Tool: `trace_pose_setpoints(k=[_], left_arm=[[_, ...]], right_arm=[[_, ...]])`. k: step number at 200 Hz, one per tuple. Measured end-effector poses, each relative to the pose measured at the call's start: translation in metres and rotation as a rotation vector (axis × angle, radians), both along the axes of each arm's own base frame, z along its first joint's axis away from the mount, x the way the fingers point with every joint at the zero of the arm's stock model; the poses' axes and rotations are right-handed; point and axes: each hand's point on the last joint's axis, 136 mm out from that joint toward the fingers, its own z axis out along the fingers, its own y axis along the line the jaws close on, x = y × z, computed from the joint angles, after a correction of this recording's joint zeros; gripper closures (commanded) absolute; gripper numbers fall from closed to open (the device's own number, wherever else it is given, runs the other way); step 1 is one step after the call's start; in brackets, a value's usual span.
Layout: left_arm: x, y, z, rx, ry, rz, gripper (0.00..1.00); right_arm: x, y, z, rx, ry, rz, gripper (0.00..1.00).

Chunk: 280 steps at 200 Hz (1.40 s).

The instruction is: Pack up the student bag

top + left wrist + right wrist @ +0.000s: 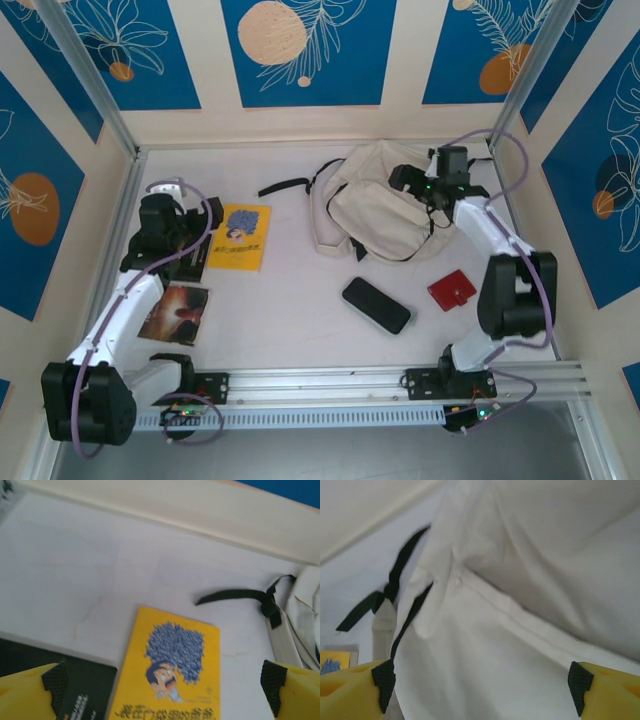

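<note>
The bag [385, 210] lies slumped on the white worktop [300, 330], far and right of centre, with a black strap [285, 186] trailing off to its left.

The right jaws hang over the bag's upper right part. From the right wrist, their black pads [384, 680] stand wide apart with cream bag fabric [520, 630] spread below them. They pinch nothing that can be seen.

The left jaws hover at the left of the worktop, just beside a yellow book [237, 237]. From the left wrist they are spread wide, pads [55, 682] at either edge, over the yellow book [170, 670]. A dark cover [85, 690] lies against that book's left edge. The strap [235, 596] and a corner of the bag [305, 610] lie off to the right.

Nearer the arm bases lie a dark picture booklet [177, 312] on the left, a black pencil case near the middle, and a red wallet [452, 290] just right of it.
</note>
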Motion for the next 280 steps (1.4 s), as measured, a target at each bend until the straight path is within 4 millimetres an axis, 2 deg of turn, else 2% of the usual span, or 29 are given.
trace_pose_setpoints(k=[26, 53, 103, 126, 159, 180, 192, 213, 227, 239, 253, 269, 280], left_arm=[[-0.007, -0.01, -0.014, -0.071, 0.073, -0.024, 0.0], [-0.01, -0.019, -0.021, -0.125, 0.111, -0.051, 0.0], [-0.015, -0.03, -0.026, -0.179, 0.14, -0.077, 0.0], [-0.017, -0.037, -0.032, -0.19, 0.163, -0.093, 0.01], [-0.018, -0.051, -0.044, -0.194, 0.208, -0.128, 0.05], [-0.018, -0.063, -0.056, -0.197, 0.251, -0.151, 0.08], [-0.017, -0.07, -0.062, -0.195, 0.275, -0.166, 0.12], [-0.011, -0.086, -0.068, -0.186, 0.306, -0.202, 0.21], [-0.004, -0.097, -0.071, -0.181, 0.322, -0.228, 0.3], [0.003, -0.107, -0.072, -0.178, 0.333, -0.252, 0.38], [0.014, -0.121, -0.074, -0.18, 0.35, -0.282, 0.51], [0.029, -0.137, -0.078, -0.188, 0.371, -0.311, 0.64], [0.04, -0.15, -0.082, -0.183, 0.387, -0.341, 0.69]], right_arm=[[-0.007, 0.029, -0.053, 0.039, 0.2, 0.03, 0.15], [-0.004, 0.055, -0.079, 0.032, 0.298, 0.061, 0.16], [-0.003, 0.116, -0.093, 0.014, 0.346, 0.159, 0.17], [-0.002, 0.143, -0.093, 0.013, 0.344, 0.205, 0.19], [-0.008, 0.201, -0.093, 0.029, 0.329, 0.327, 0.22], [-0.026, 0.248, -0.093, 0.042, 0.32, 0.45, 0.26], [-0.044, 0.275, -0.092, 0.052, 0.317, 0.539, 0.27], [-0.073, 0.301, -0.092, 0.043, 0.32, 0.651, 0.27], [-0.086, 0.305, -0.09, 0.039, 0.325, 0.688, 0.27], [-0.094, 0.296, -0.087, 0.043, 0.334, 0.687, 0.27], [-0.098, 0.271, -0.079, 0.049, 0.347, 0.653, 0.29], [-0.091, 0.234, -0.062, 0.067, 0.337, 0.571, 0.33], [-0.086, 0.21, -0.049, 0.085, 0.317, 0.508, 0.35]])
